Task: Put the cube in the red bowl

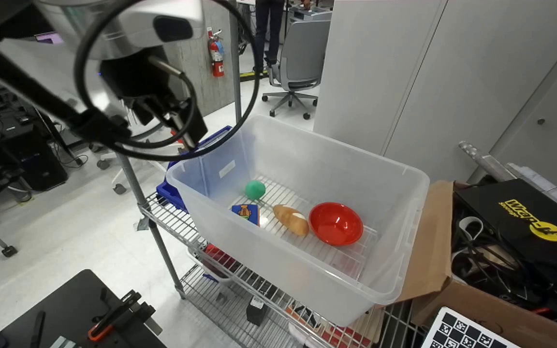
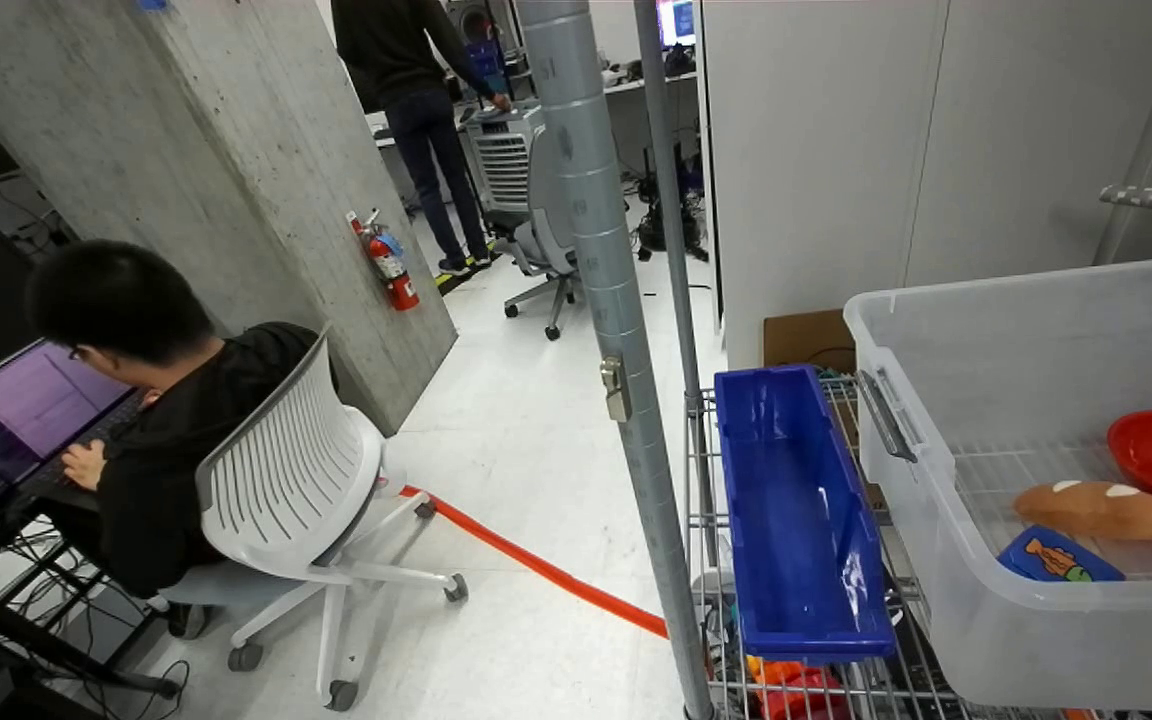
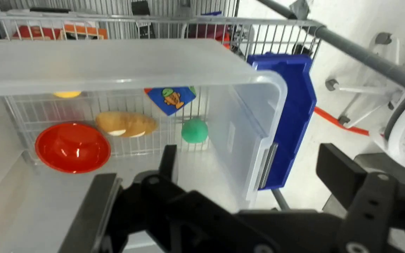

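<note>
Nearest in the wrist view, the tool has its fingers spread wide with nothing between them, presumably for a pick; it hangs higher than the bin, likely so as to clear the tall walls. Next comes the rim, hiding part of the cube, which lies on the bin floor close to a long wall; whether they touch I cannot tell. That wall will probably leave scant room for a finger, so a grip turned to suit it seems wise. On the same floor, the roll lies between the cube and the bowl, and the ball rests near the end wall. The bowl stands mouth up, which should suit a drop from above, and the bin's sides probably keep everything from straying. Beneath the bin runs the wire surface, which also carries the tray beside that end wall.
</note>
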